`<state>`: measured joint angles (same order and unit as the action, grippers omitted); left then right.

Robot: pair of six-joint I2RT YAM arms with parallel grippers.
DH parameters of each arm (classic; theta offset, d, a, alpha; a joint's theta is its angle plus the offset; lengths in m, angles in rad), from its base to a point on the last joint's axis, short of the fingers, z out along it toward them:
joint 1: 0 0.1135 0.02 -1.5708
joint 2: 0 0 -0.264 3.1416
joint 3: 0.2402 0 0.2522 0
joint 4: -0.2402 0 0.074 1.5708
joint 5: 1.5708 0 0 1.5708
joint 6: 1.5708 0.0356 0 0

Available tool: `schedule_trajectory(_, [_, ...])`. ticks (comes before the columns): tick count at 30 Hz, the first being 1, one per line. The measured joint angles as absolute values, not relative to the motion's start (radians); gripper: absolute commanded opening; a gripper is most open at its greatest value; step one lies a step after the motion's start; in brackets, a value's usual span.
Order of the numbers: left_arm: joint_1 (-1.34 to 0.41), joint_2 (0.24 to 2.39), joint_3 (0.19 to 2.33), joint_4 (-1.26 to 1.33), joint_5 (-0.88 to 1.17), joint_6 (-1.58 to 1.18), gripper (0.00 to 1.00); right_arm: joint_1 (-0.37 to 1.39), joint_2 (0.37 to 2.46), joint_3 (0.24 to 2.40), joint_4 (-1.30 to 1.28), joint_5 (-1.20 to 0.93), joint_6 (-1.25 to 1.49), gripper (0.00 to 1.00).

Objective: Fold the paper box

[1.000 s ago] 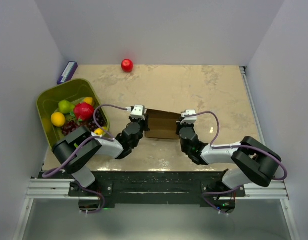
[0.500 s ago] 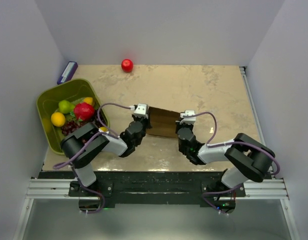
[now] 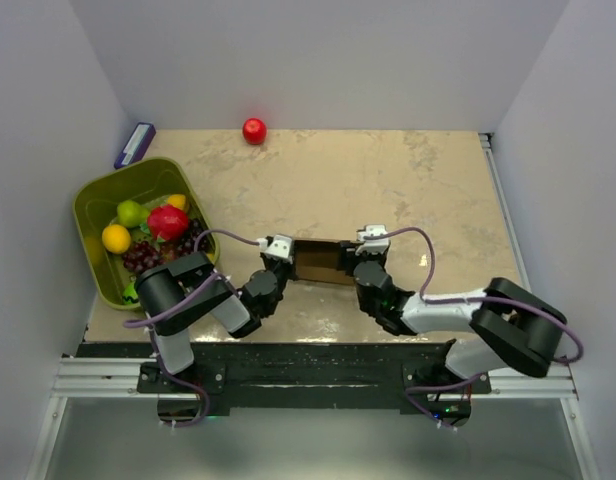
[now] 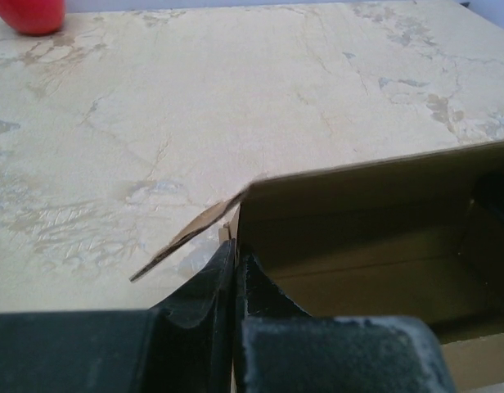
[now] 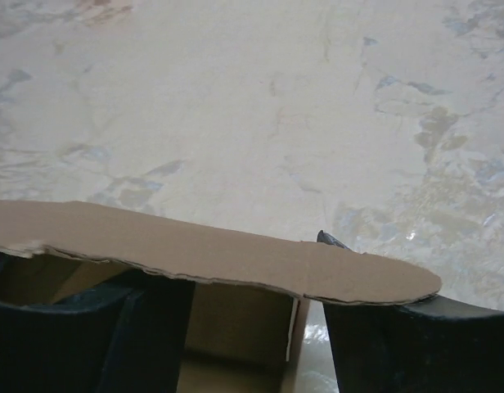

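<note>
The brown paper box (image 3: 318, 262) lies on the table between my two arms, its open side facing up and towards me. My left gripper (image 3: 287, 266) is at its left end, shut on the edge of the box wall (image 4: 358, 237); the fingers (image 4: 211, 286) pinch the cardboard at the corner, beside a small loose flap. My right gripper (image 3: 350, 266) is at the right end, open. In the right wrist view a curved box flap (image 5: 195, 246) lies across the gap between the spread fingers (image 5: 399, 344), with the box's inside below it.
An olive-green bin (image 3: 138, 178) with several fruits stands at the left. A red ball (image 3: 254, 130) (image 4: 29, 12) rests near the back wall, and a small purple-blue object (image 3: 135, 143) lies in the back left corner. Walls close in three sides.
My right gripper has gone from shut to open, letting go of the box's right end. The box has sunk and tipped, showing a narrower face from above. My left gripper has shifted slightly nearer.
</note>
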<state>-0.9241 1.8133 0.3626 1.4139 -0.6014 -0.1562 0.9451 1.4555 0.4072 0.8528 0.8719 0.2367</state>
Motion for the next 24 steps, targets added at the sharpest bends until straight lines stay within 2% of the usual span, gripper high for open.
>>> schedule_trajectory(3, [-0.943, 1.813, 0.361, 1.414, -0.619, -0.132, 0.0, 0.951, 1.319, 0.407, 0.713, 0.82, 0.286, 0.8])
schedule_trajectory(13, [-0.97, 1.787, 0.321, 1.397, -0.628, -0.107, 0.13, 0.953, 0.778, 0.384, 0.173, 0.562, 0.43, 0.88])
schedule_trajectory(18, [-0.988, 1.769, 0.294, 1.356, -0.614, -0.082, 0.34, 0.955, 0.605, 0.416, -0.009, 0.505, 0.479, 0.88])
schedule_trajectory(24, [-1.01, 1.685, 0.243, 1.317, -0.586, -0.067, 0.58, 0.955, 0.668, 0.58, -0.065, 0.498, 0.515, 0.87])
